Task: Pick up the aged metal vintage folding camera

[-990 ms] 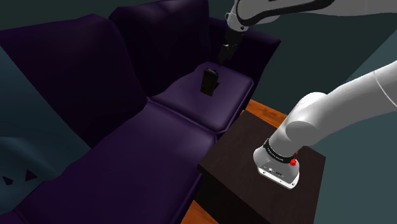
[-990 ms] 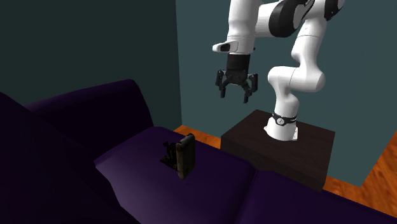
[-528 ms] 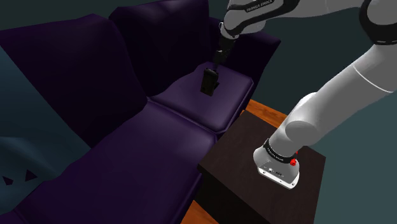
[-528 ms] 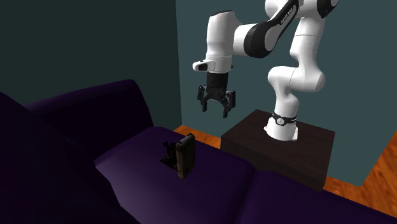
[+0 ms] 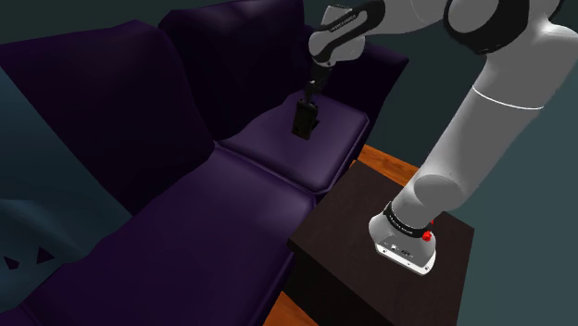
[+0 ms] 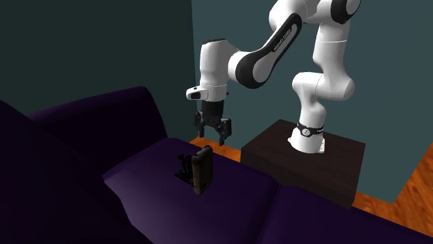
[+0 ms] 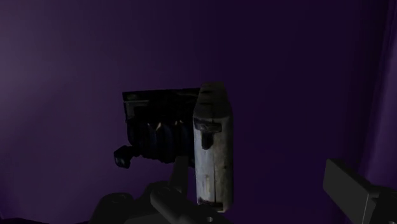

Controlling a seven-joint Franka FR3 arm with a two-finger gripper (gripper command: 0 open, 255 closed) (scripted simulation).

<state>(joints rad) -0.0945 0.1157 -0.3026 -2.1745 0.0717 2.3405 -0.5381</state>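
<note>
The folding camera [image 5: 304, 119] is a dark, worn metal body standing upright on the purple sofa's end seat cushion [image 5: 320, 157]. In the second exterior view the camera [image 6: 199, 170] shows its bellows unfolded to the side. My black gripper [image 6: 213, 134] hangs open just above it, a little toward the wall, with nothing between the fingers. In the shoulder view the gripper [image 5: 308, 91] sits right over the camera's top. In the wrist view the grey scuffed camera body [image 7: 212, 146] and its dark bellows [image 7: 156, 133] lie ahead of the open gripper [image 7: 261, 203], apart from both fingers.
The dark purple sofa [image 6: 125, 132] has a tall backrest behind the camera and an armrest [image 5: 380, 65] beyond it. My dark box stand [image 6: 305, 163] adjoins the cushion on an orange wooden floor [image 6: 416, 187]. A teal wall [image 6: 229, 28] rises behind.
The arm has swung down and toward the second exterior view's left, bringing the open gripper from high beside the stand to just above the camera. The camera has not moved.
</note>
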